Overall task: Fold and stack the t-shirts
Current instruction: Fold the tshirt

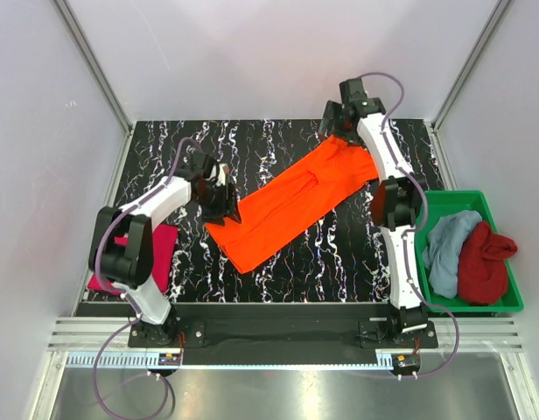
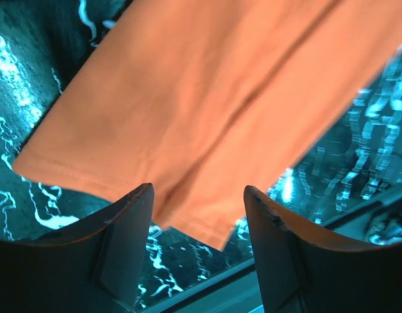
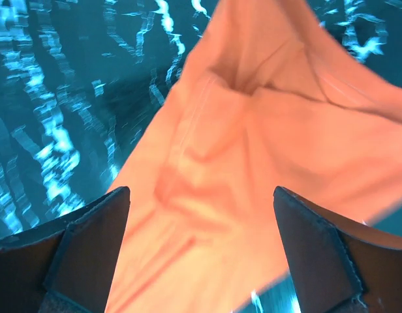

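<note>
The black tabletop (image 1: 278, 140) with white marble veining is standing inside plain white enclosure walls (image 1: 278, 52). The bright orange cloth t-shirt (image 1: 291, 203) is lying diagonally across its middle. The left gripper (image 2: 198, 192) is hovering over the shirt's near-left hem and the right gripper (image 3: 201, 192) over its far end, both with jaws released. The magenta-pink t-shirt (image 1: 163, 249) is lying at the left edge. The light blue t-shirt (image 1: 446, 249) and dark red t-shirt (image 1: 485, 262) are resting in the green plastic tray (image 1: 479, 306).
</note>
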`<action>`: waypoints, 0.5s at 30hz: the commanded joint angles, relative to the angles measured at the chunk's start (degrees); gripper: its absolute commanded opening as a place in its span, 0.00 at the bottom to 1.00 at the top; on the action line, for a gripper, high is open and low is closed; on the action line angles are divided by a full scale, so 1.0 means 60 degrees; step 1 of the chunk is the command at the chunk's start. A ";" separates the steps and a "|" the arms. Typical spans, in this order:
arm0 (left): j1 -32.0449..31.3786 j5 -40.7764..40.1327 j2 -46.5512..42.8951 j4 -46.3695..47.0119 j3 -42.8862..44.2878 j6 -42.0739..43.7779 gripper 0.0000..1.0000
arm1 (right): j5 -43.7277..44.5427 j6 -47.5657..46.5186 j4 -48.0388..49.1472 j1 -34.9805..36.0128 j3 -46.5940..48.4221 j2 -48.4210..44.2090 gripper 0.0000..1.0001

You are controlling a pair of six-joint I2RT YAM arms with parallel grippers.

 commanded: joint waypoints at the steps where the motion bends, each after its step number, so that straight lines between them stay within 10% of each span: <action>1: 0.0106 -0.0438 0.0700 0.0232 -0.0111 0.0206 0.63 | 0.0241 -0.0388 -0.1086 -0.0017 -0.0381 -0.1894 0.98; 15: -0.0875 0.1539 0.1233 0.1167 -0.2479 -0.1668 0.65 | -0.0126 -0.0622 -0.0780 -0.0017 -0.3021 -0.3377 1.00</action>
